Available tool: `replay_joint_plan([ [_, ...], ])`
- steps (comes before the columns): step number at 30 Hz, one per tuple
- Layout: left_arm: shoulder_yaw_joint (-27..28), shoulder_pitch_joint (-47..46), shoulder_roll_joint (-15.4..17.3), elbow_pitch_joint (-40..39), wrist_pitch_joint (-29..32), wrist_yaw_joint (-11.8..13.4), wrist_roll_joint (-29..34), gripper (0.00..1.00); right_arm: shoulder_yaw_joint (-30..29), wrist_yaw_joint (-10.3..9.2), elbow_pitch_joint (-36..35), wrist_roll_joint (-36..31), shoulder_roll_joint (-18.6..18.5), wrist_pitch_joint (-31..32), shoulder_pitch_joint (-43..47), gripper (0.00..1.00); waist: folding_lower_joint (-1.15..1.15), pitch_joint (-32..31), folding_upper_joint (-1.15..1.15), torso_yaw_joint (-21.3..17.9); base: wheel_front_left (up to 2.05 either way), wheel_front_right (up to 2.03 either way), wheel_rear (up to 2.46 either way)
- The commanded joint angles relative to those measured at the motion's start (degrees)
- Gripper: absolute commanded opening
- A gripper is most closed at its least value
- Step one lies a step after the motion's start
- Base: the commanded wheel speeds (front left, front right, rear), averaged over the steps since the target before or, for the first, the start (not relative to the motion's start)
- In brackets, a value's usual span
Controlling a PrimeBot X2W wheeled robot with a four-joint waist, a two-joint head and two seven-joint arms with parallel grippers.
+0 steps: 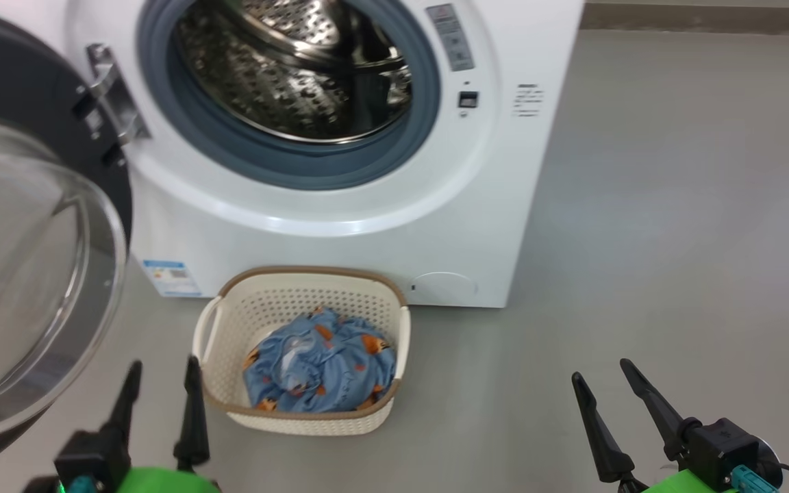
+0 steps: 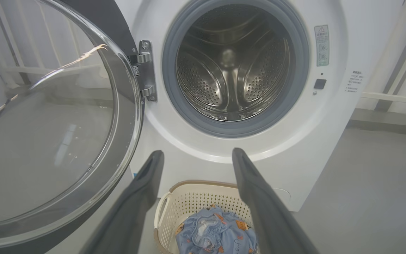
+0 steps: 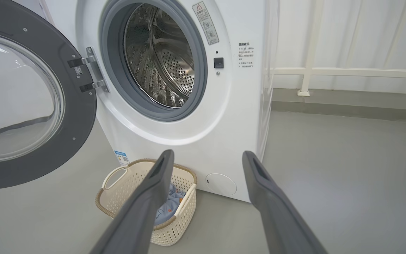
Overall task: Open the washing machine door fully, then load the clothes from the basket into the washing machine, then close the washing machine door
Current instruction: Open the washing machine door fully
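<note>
Head view | 1 washing machine (image 1: pixel 340 226) | 1 door (image 1: pixel 31 226) open, its left | 1 basket (image 1: pixel 312 272) in front, 1 clothes (image 1: pixel 319 363) bundle inside | left gripper (image 1: pixel 164 363), right gripper (image 1: pixel 600 370) both wide

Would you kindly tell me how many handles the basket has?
2. The left handle is on the basket at the head view's left side; the right handle is opposite. None seems hidden.

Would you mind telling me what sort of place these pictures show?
Likely a laundry corner indoors: a white washing machine stands on a bare grey floor, with a basket of clothes in front.
</note>
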Motion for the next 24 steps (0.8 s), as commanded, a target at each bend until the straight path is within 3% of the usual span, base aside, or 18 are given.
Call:
replay_joint_plan([
  [1, 1.4, -0.2, 1.3, -1.6, -0.7, -0.2, 0.6, 1.00, 1.6, 0.09, -1.6, -0.4, -0.4, -0.7, -1.4, 1.00, 0.00, -1.6, 0.00, -2.7, 0.00, 0.00, 0.00],
  [11, 0.4, 6.1, 1.3, -4.9, -0.8, 0.2, -1.0, 1.00, 0.8, 0.09, -2.7, -1.7, -0.9, -0.7, 0.1, 1.00, 0.00, -1.9, 0.00, -6.9, 0.00, 0.00, 0.00],
  [24, 3.6, 11.2, 1.2, -7.8, -0.8, 1.6, -3.5, 1.00, -1.5, 0.09, -4.1, -2.8, 0.2, -0.7, 1.4, 1.00, 0.00, -3.1, 0.00, -10.0, 0.00, 0.00, 0.00],
])
